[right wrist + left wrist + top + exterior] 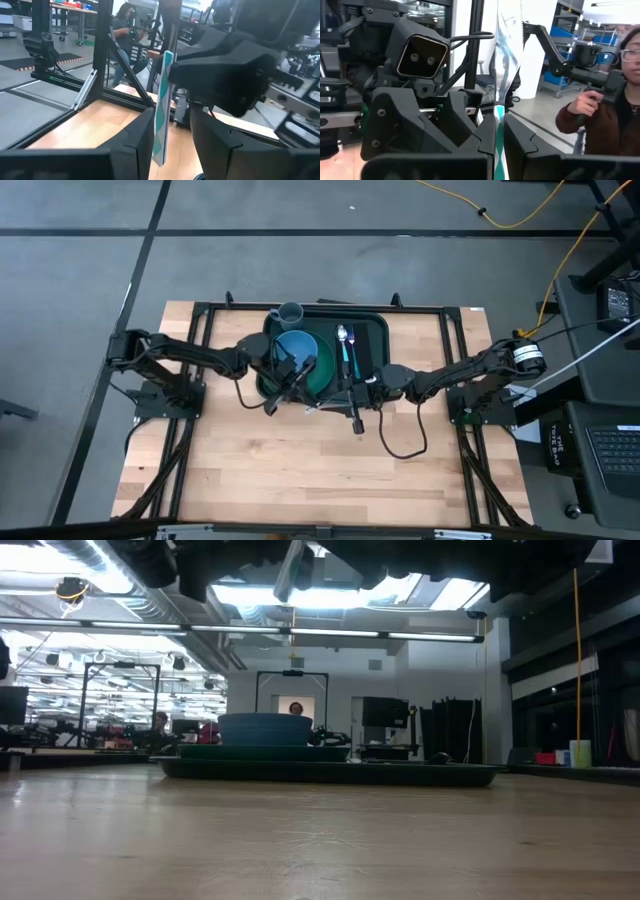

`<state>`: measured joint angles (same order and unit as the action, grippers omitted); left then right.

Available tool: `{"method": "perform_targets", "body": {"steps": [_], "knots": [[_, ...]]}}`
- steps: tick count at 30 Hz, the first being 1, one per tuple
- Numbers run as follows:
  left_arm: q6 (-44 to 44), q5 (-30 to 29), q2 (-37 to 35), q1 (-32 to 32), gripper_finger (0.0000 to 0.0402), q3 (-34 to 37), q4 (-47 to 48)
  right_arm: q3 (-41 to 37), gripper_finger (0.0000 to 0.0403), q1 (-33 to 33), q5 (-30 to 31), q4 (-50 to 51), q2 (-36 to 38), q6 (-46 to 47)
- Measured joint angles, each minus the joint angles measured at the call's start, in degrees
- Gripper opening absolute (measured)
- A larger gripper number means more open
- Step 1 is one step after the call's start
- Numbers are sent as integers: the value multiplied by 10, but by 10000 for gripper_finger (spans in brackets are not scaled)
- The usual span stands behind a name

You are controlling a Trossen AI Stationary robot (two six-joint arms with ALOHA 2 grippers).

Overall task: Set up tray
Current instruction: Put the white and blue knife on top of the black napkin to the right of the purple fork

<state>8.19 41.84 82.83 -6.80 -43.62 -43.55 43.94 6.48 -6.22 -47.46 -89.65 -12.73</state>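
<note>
A knife with a teal handle and a serrated blade [509,55] is in the air between my two grippers, over the table just near of the dark green tray [375,330]. My left gripper [499,145] is shut on its handle. My right gripper [171,130] is open, with one finger on either side of the teal handle [162,100]. The tray [420,776] rests flat on the table. It carries a green plate [322,378] with a blue bowl [297,348], a grey cup [290,312], and a black napkin [362,350] with a spoon and a fork. My left gripper pinches the knife's teal handle [499,131] between its two fingers. The knife stands upright across the fingers, and its blade points up. It is lifted clear of the table.
Bare wood [300,470] lies near of the tray. A person [615,100] stands in the room beyond the table, holding a device. Black frame bars [450,315] run round the table's far part. The two grippers stand close together.
</note>
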Motion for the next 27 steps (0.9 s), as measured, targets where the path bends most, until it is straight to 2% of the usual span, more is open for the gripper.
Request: {"method": "perform_targets", "body": {"steps": [8, 11, 27], "knots": [[0, 19, 38, -12, 5, -28, -1, 0, 133, 0, -1, -2, 0, -12], [0, 30, 44, -18, 5, -34, -2, 0, 133, 0, -26, -4, 0, -12], [-24, 45, 45, -23, 5, -47, 0, 1, 133, 0, -57, -22, 0, -15]]}}
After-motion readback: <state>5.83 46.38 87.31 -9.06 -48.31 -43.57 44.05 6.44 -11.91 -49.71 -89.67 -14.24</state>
